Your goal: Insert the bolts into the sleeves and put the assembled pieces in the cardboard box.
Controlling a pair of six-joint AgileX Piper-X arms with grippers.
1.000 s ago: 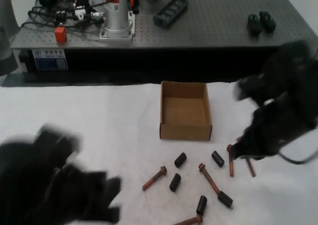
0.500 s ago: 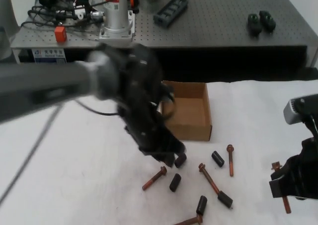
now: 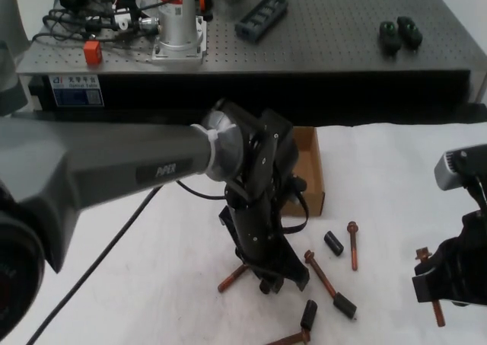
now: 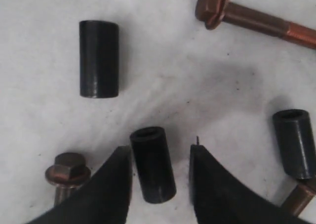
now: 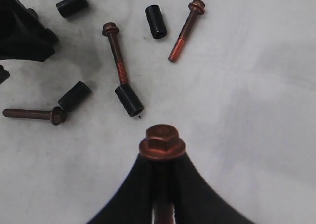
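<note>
My left gripper stands open low over the white cloth, with an upright-lying black sleeve between its fingers. In the high view this gripper sits just in front of the cardboard box, whose left part the arm hides. My right gripper is shut on a copper bolt, hex head outward; it hangs at the right edge of the bench, apart from the loose parts.
Loose sleeves and bolts lie scattered around the left gripper. Another sleeve and a bolt lie close by. A metal breadboard with gear stands behind.
The left arm swung in from the near left, passed the box and came down over the sleeves. The right gripper lifted a bolt away to the right, then kept still.
</note>
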